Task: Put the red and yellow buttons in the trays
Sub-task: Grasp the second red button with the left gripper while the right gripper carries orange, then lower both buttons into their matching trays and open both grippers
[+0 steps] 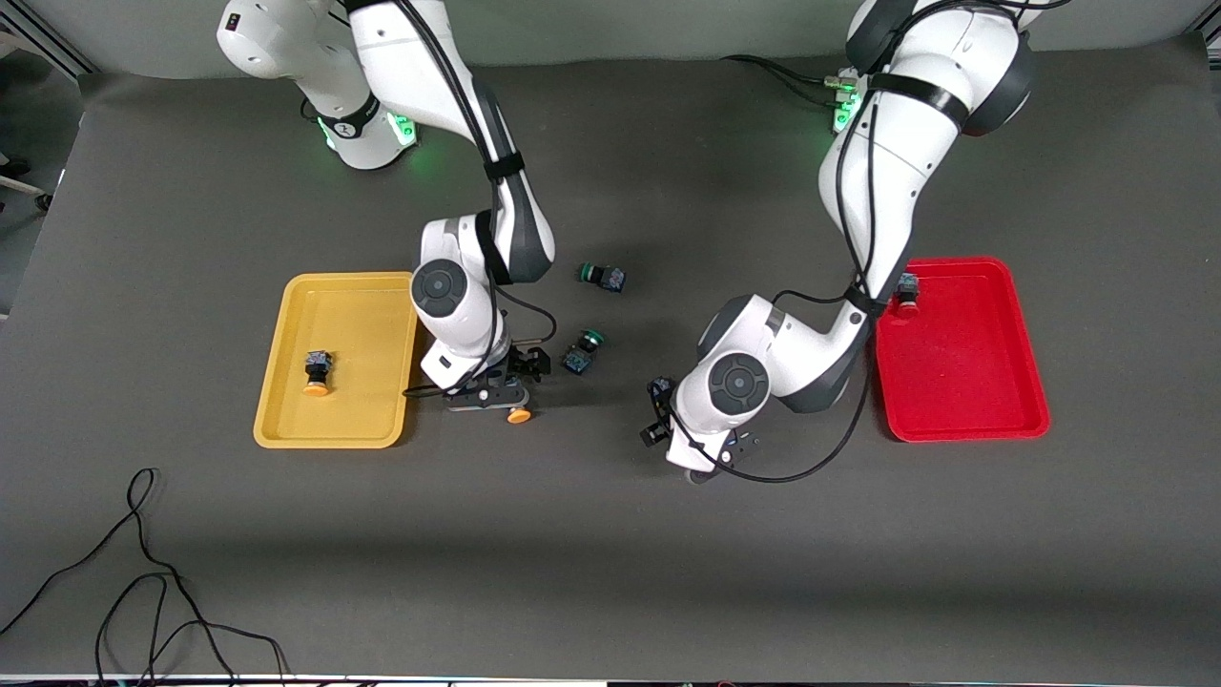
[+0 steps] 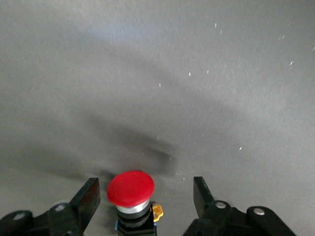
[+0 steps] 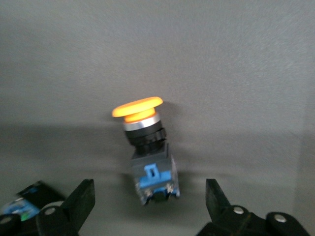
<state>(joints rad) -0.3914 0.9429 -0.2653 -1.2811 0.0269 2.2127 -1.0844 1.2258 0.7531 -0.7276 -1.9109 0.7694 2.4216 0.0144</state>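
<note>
Yellow button (image 3: 147,150): flat orange-yellow cap, silver collar, black neck, blue-and-black body; it lies on the mat, cap pointing away from my wrist. My right gripper (image 1: 504,389) is low over it, just beside the yellow tray (image 1: 286,355). Fingers spread wide, gripping nothing; button sits between the two fingertips (image 3: 84,194), clear of both.

Red button (image 2: 131,194): domed red cap, silver ring, dark body with a yellow tab. My left gripper (image 2: 145,199) is down at the mat, jaws released and wide, button between them nearer one fingertip, contact not clear.

Second yellow button (image 1: 318,371) lies in the yellow tray. Second red button (image 1: 907,294) sits in the red tray (image 1: 963,415), at its corner nearest my left arm.
</note>
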